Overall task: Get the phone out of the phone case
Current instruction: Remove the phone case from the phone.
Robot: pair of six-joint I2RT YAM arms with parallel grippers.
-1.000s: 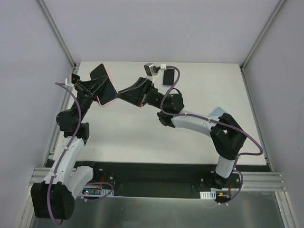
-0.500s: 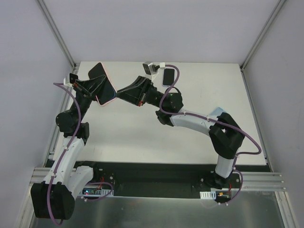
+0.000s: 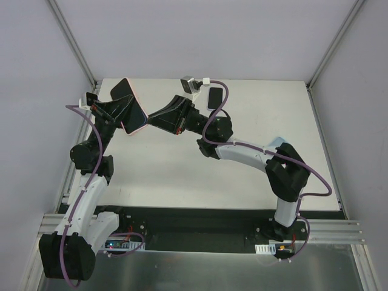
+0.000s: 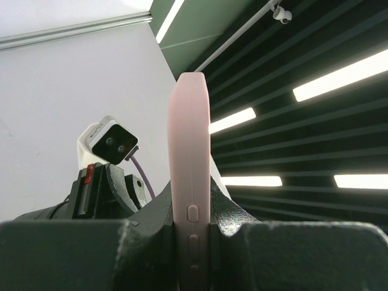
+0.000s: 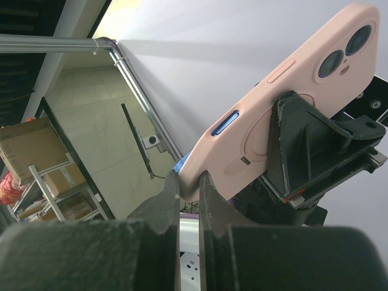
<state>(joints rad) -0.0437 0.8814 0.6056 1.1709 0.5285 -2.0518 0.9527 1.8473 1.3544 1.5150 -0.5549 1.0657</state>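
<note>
- Grey walls (image 3: pixel 200 36) close in a white table (image 3: pixel 182 176) on three sides, and both arms reach from its near edge toward the far left part.
- Above that part of the table, the phone (image 3: pixel 128 104) hangs in the air between the two arms, clear of the surface. It is tilted, with its dark screen turned up and to the left.
- The phone sits inside the pink case (image 3: pixel 139 130), whose rim shows along the lower edge of the screen.
- From its own wrist camera, the left gripper (image 4: pixel 191 233) is clamped on the case, which stands edge-on and upright. One dark finger (image 4: pixel 139 242) presses on each flat side, and two side buttons (image 4: pixel 193 213) show just above the grip.
- The right gripper (image 5: pixel 188 194) is closed on the case too, pinching its lower corner between two narrow fingertips (image 5: pixel 170 200).
- In the right wrist view the back of the case faces the camera, with two lens openings (image 5: pixel 342 51) at the top corner and a blue side button (image 5: pixel 225 123).
- A black finger of the left gripper lies flat against that back.
- A small blue patch (image 5: pixel 180 163) shows beside the pinched corner; what it is cannot be told.
- On the table near the far edge lies a dark flat slab (image 3: pixel 214 97), with a purple cable (image 3: pixel 228 97) curving past it.
</note>
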